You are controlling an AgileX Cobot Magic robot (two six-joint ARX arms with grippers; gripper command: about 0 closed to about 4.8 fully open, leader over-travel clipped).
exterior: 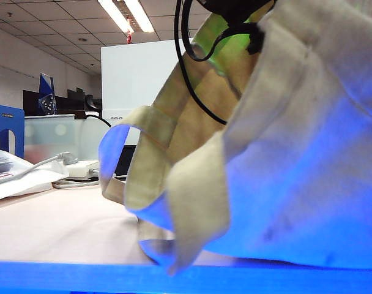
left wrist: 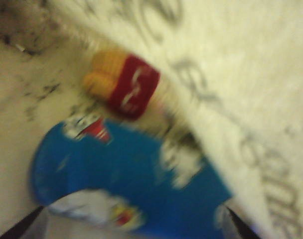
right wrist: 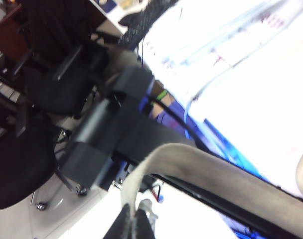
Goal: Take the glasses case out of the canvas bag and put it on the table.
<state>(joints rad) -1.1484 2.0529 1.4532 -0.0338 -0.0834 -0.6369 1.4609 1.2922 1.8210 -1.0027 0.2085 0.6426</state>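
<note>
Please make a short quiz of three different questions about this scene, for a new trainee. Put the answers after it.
1. True or false: the glasses case already lies out on the table.
2. What does the right end effector grip? A) a strap of the canvas bag; B) the glasses case; C) nothing.
3. Fill in: in the left wrist view, the red and orange object lies beside the blue ____ inside the bag.

Key
1. False. It is inside the bag, just in front of the open left end effector.
2. A. Its jaws are shut on the cream strap.
3. Glasses case.
</note>
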